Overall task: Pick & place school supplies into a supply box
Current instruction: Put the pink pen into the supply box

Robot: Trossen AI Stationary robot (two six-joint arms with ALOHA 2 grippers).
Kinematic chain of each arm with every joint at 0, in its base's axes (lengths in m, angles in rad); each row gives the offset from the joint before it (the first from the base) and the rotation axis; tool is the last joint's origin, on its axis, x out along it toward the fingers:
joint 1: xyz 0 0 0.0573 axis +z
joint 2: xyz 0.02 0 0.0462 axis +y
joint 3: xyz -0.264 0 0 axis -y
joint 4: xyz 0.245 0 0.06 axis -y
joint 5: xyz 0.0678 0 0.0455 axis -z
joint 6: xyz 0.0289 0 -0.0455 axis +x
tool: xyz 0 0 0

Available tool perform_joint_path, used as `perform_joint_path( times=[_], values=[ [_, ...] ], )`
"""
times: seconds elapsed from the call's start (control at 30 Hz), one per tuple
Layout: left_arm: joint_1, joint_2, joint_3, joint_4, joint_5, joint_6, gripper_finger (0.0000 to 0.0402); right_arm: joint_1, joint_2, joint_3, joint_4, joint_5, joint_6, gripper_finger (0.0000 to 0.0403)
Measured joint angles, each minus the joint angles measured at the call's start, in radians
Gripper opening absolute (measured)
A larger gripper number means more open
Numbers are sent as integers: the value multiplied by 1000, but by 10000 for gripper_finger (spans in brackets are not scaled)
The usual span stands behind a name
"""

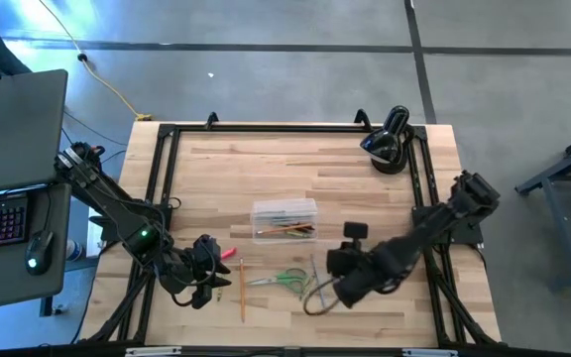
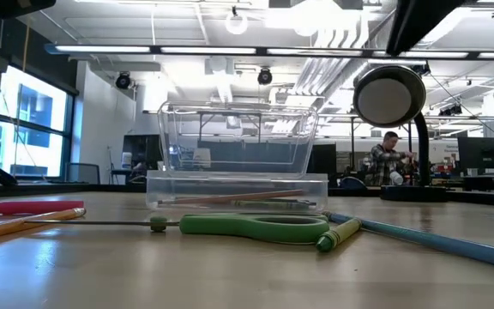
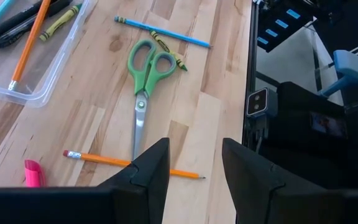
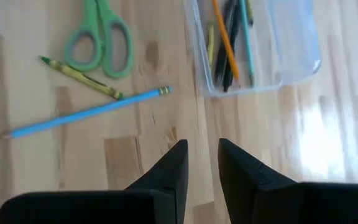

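Overhead view, left to right. Left gripper (image 1: 203,270) — raised over the table's left front, fingers (image 3: 148,171) spread wide, nothing between them. Just beside it lie a pink pen (image 1: 228,253) and an orange pencil (image 1: 242,290). At centre, the clear supply box (image 1: 285,220) holds several pens and pencils. In front of it lie the green scissors (image 1: 284,280), with a crayon (image 3: 168,51) and a blue pencil (image 3: 161,32) close by. Right gripper (image 1: 341,288) — hovering near these, fingers narrowly parted, empty.

Clear box (image 1: 285,219) w/ pens mid-table; green scissors (image 1: 287,280), blue pencil (image 4: 86,112), orange pencil (image 3: 132,165) loose nearby
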Motion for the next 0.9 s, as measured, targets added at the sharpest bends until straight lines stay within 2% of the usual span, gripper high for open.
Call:
perform_joint_path(
  times=[0.13,0.3,0.47,0.6,0.8,0.9],
  values=[
    [0,0,0,0,0,0,179,44,-46,0,10,32,-4,67],
    [0,0,0,0,-12,0,179,55,-84,0,69,-21,23,67],
    [1,0,0,43,-201,0,179,68,-87,0,45,24,20,67],
    [0,0,0,45,-363,6,179,71,-87,0,-20,-9,27,67],
    [0,10,0,36,-417,152,179,95,-87,0,-100,-18,45,67],
    [2,9,0,60,-412,133,179,117,-91,0,-156,-21,10,67]
  ],
)
